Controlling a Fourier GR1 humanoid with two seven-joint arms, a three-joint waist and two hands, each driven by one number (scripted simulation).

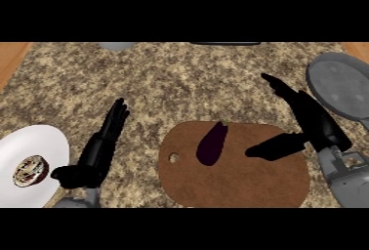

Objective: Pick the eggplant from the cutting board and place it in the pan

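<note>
Granite counter (pixel 180 83) held your cutting board (pixel 238 171), bottom edge cropped; eggplant (pixel 210 144) lay untouched; pan (pixel 342 90) cut off; right hand (pixel 306 119) and left hand (pixel 101 146) were open.

The tabletop (pixel 180 83) looks like speckled granite in tan and brown, with plain wood strips at its far corners. The cutting board (pixel 238 180) is smooth, matt brown wood. The eggplant (pixel 210 144) has a dark purple, dull skin. The pan (pixel 342 88) is matt grey metal. The plate (pixel 29 141) is smooth white, like ceramic. Both hands look matt black.
</note>
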